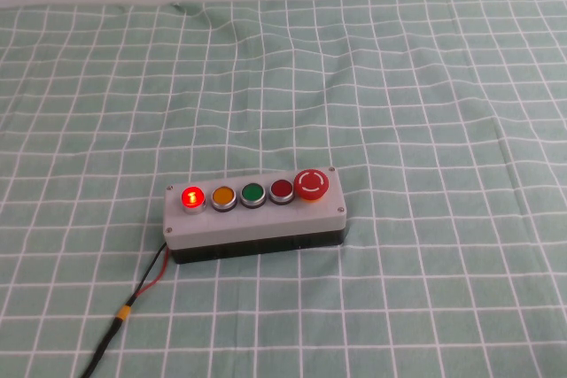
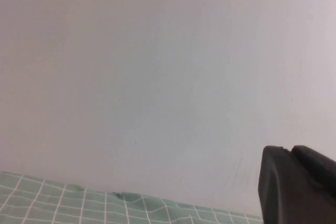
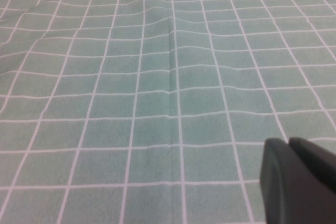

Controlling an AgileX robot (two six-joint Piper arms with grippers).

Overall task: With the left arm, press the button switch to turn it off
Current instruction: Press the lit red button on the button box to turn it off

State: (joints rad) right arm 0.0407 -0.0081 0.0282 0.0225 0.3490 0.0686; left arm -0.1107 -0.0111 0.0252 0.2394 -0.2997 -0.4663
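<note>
With the left pincer [image 2: 295, 184] facing the wall [image 2: 157, 77] and the right pincer [image 3: 298, 179] over checked cloth [image 3: 157, 103], how far either is open I cannot tell, the lit red button [image 1: 191, 197] on the switch box [image 1: 257, 219] lies well apart from both and, in my judgement, wants a square, centred downward press.

**Switch box on the cloth, cable led to the front**

The switch box [image 1: 257, 219] is set on the tablecloth [image 1: 425, 86], toward the front and slightly left of centre; five buttons are ranged in a row on its top, from the leftmost button [image 1: 191, 197] to the rightmost button [image 1: 311, 184]; a cable [image 1: 133, 303] is led from its left front corner toward the near edge; the left gripper [image 2: 294, 184] is held before the wall [image 2: 157, 77], above the cloth's far edge; the right gripper [image 3: 296, 182] is held over bare cloth.
</note>
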